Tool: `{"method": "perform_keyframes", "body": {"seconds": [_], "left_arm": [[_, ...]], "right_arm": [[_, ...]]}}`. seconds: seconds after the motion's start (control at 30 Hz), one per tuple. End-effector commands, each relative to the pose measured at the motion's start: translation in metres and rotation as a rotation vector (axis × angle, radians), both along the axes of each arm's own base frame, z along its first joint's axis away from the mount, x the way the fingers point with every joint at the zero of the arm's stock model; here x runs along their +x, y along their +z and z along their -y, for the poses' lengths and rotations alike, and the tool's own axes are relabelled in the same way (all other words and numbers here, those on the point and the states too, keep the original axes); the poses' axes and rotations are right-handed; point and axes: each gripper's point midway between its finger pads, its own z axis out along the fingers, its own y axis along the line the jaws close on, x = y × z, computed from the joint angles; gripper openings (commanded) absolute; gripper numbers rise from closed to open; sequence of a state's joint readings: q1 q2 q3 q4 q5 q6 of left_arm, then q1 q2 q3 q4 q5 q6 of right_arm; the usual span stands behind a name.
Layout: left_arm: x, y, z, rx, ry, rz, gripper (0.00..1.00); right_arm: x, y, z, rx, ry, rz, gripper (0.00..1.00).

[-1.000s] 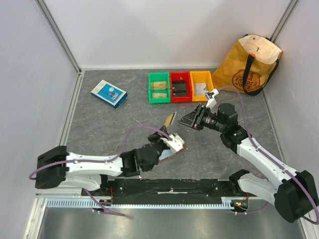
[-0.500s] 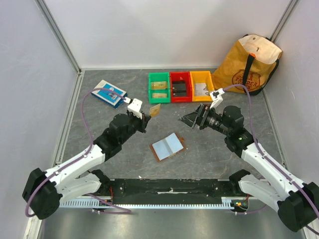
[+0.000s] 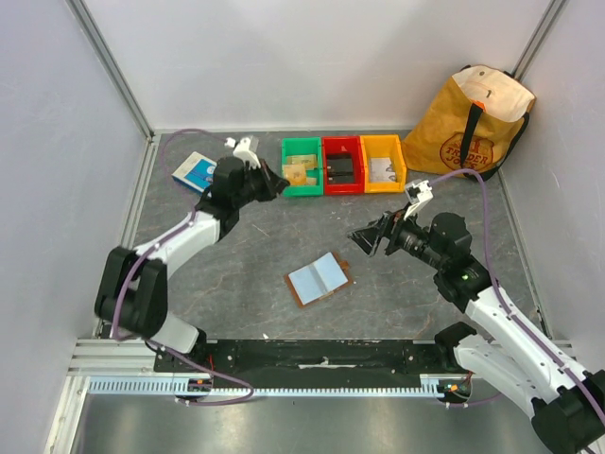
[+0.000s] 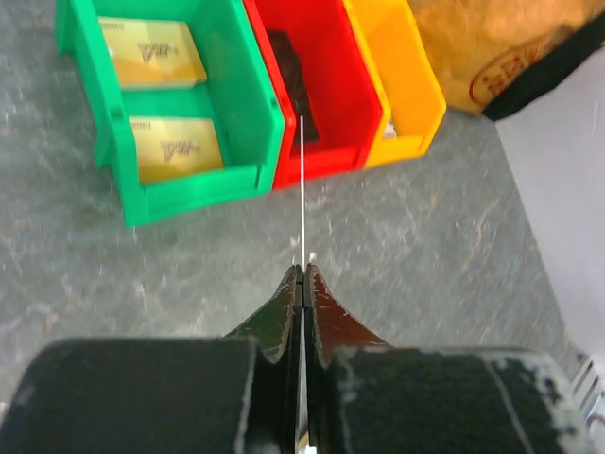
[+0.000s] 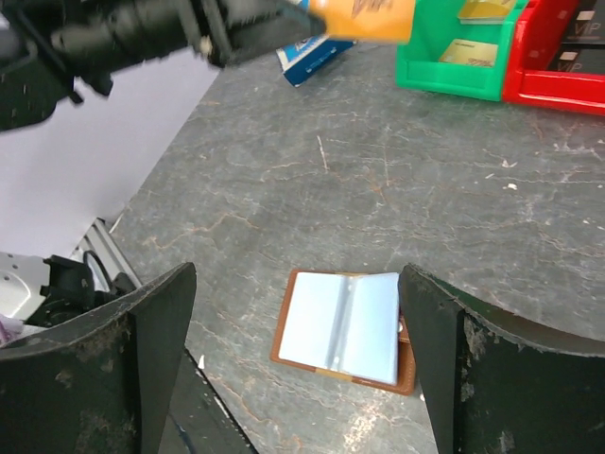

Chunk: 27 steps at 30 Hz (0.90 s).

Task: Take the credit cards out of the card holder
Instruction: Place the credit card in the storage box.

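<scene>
The thin, likely stiff card (image 4: 302, 189) is clamped at its 6 o'clock edge by the left gripper (image 4: 302, 276); the right gripper (image 5: 295, 274) is spread.

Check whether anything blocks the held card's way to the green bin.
Nothing visible does. The left gripper pinches the credit card edge-on near the green bin; only bare table lies between. Two gold cards already lie inside.
</scene>
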<state>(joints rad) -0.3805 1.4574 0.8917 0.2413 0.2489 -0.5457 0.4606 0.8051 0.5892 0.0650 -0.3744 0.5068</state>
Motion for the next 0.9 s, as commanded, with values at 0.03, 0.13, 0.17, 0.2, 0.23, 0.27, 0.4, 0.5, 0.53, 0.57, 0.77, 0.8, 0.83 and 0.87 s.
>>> {"method": "perform_keyframes", "body": {"seconds": [0.03,0.13,0.17,0.2,0.23,0.27,0.4,0.5,0.53,0.57,0.77,0.8,0.83,0.87], "left_arm": [[0.063,0.012,0.009,-0.068,0.053,-0.056,0.02],[0.096,-0.013,0.009,-0.049,0.073,-0.119,0.02],[0.105,-0.019,0.011,-0.040,0.072,-0.133,0.02],[0.112,-0.026,0.013,-0.028,0.071,-0.149,0.02],[0.120,-0.028,0.014,-0.017,0.069,-0.152,0.02],[0.125,-0.036,0.016,-0.002,0.065,-0.172,0.02],[0.146,-0.047,0.022,0.025,0.057,-0.196,0.02],[0.159,-0.058,0.023,0.042,0.066,-0.214,0.02],[0.161,-0.063,0.024,0.047,0.060,-0.222,0.02],[0.164,-0.062,0.026,0.045,0.059,-0.222,0.02],[0.175,-0.078,0.036,0.028,0.048,-0.268,0.02],[0.177,-0.080,0.035,0.025,0.048,-0.274,0.02],[0.177,-0.082,0.038,0.025,0.044,-0.277,0.03],[0.178,-0.084,0.037,0.026,0.047,-0.286,0.05]], "right_arm": [[0.001,-0.004,0.012,-0.082,-0.034,0.071,0.95],[0.001,-0.009,0.017,-0.110,-0.050,0.081,0.96],[0.002,-0.009,0.019,-0.116,-0.056,0.088,0.96],[0.000,-0.015,0.020,-0.133,-0.057,0.071,0.96],[0.000,-0.016,0.021,-0.138,-0.059,0.071,0.96],[0.001,-0.017,0.022,-0.144,-0.062,0.070,0.96],[0.002,-0.022,0.023,-0.166,-0.062,0.069,0.96],[0.003,-0.023,0.023,-0.173,-0.062,0.065,0.96],[0.003,-0.024,0.023,-0.176,-0.061,0.062,0.96],[0.003,-0.024,0.023,-0.177,-0.063,0.061,0.96],[0.004,-0.027,0.025,-0.190,-0.068,0.053,0.96],[0.004,-0.028,0.024,-0.190,-0.068,0.051,0.96],[0.004,-0.028,0.025,-0.190,-0.069,0.051,0.96],[0.004,-0.027,0.024,-0.187,-0.068,0.049,0.96]]}}
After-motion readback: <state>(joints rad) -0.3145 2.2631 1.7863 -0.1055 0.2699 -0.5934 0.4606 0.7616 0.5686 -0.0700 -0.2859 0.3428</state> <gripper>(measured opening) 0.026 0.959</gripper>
